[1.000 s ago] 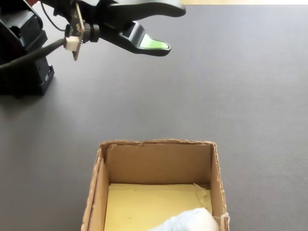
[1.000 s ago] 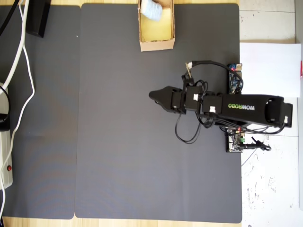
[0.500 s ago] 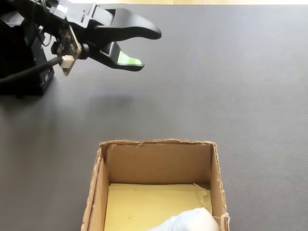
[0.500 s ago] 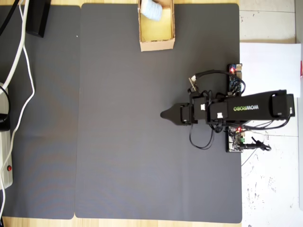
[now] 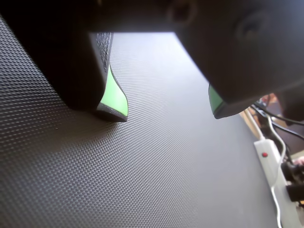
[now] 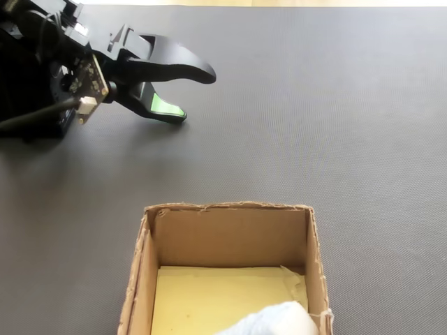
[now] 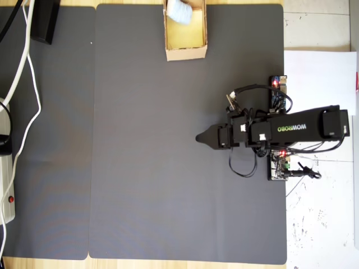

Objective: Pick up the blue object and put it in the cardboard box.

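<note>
Since the blue object (image 6: 274, 319) already lies inside the cardboard box (image 6: 227, 230), at the corner by the right wall in the fixed view and at the box's top end in the overhead view (image 7: 179, 10), the task looks done as far as these pictures tell. The gripper (image 6: 190, 96) is well apart from the box, low over the dark mat (image 6: 335, 105), jaws parted to a moderate gap with nothing between them; the wrist view shows the green pads (image 5: 114, 97) clear of each other, only bare mat in between. The roll looks soft and light, like wound cloth or yarn, ridged, so likely squashy and grippy rather than slippery, not fragile. If it needed taking again, across the short width at its middle seems best, jaws wider than the roll, light squeeze; ends may unravel or snag. Its closeness to the thin box wall would leave little room for a jaw on that side. Box itself looks flimsy, easy to shove.
</note>
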Motion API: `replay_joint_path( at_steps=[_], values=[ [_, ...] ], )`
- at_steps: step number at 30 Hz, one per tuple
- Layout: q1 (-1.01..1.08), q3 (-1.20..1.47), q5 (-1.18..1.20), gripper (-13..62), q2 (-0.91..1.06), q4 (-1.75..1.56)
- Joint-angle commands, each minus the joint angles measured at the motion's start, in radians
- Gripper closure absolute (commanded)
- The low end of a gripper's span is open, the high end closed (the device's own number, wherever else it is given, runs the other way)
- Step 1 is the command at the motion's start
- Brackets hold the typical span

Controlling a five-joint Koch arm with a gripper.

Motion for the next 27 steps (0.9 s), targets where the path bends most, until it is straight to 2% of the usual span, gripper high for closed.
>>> replay_joint_path(
  at_steps=[1,27],
  values=[
    [-0.006,0.044,0.018,15.0,0.095,0.083],
    [0.006,0.044,0.005,15.3,0.094,0.127]
  ],
)
